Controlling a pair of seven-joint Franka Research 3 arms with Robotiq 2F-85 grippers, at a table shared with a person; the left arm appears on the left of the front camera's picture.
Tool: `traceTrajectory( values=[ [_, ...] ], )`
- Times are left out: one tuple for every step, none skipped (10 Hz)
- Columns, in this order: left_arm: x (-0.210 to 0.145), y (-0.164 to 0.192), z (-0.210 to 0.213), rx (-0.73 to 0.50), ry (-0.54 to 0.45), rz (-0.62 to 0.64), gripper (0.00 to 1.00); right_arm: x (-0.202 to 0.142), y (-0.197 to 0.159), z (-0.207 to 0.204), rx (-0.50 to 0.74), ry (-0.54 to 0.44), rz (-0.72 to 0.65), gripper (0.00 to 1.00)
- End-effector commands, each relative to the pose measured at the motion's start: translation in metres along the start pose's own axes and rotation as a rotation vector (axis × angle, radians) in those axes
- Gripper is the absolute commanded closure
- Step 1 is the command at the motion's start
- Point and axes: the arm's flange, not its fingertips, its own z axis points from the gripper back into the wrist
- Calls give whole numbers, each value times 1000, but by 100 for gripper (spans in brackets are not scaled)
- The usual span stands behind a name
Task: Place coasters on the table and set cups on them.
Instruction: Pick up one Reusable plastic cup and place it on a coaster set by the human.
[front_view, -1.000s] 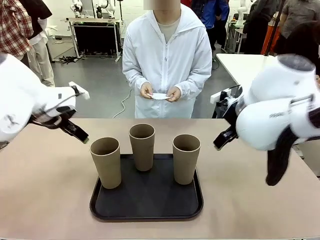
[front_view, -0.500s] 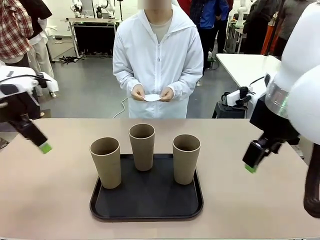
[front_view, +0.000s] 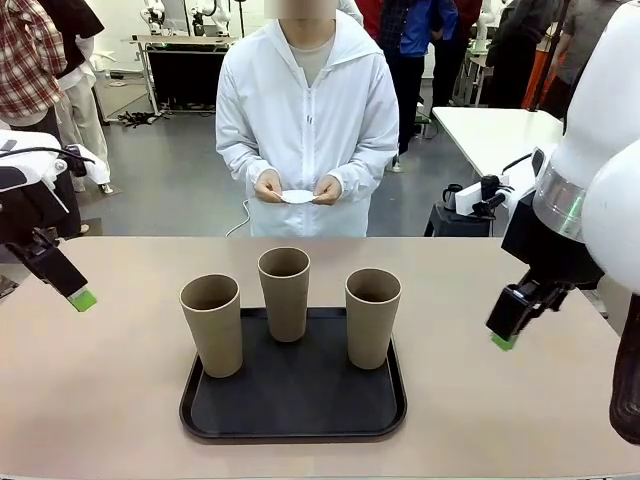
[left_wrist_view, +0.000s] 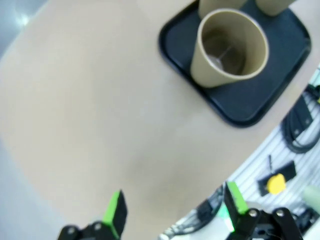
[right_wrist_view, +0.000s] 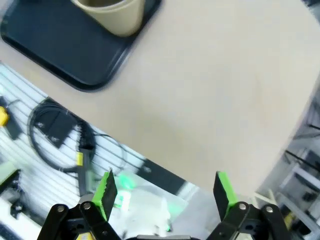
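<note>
- Tan table (front_view: 100, 400), busy lab behind: three cups (front_view: 285, 292) unmoved on the black tray (front_view: 300, 428), centre frame.
- Left gripper (left_wrist_view: 175, 206) has swung out to frame left and right gripper (right_wrist_view: 165, 189) to frame right. Both have jaws spread and empty.
- Person's hands (front_view: 270, 187) pinch the white coasters (front_view: 297, 196) at upper centre, shifted slightly left; count unclear.
- Reading: no coaster laid yet, arms cleared aside, task barely begun.
</note>
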Motion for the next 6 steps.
traceTrajectory(
  values=[
    [-4,21,14,-227,-105,30,0,-6,-50,-29,613,-179,-147,0],
    [-12,42,27,-425,-220,48,0,-19,-82,-26,840,-284,-278,0],
    [-17,69,29,-609,-292,73,0,-33,-116,-26,1018,-373,-385,0],
    [-23,99,26,-778,-334,116,0,-48,-147,-34,1128,-414,-500,0],
    [-30,129,22,-905,-369,165,0,-65,-172,-44,1216,-450,-582,0],
    [-42,158,18,-974,-369,226,0,-83,-192,-53,1277,-480,-632,0]
  ],
)
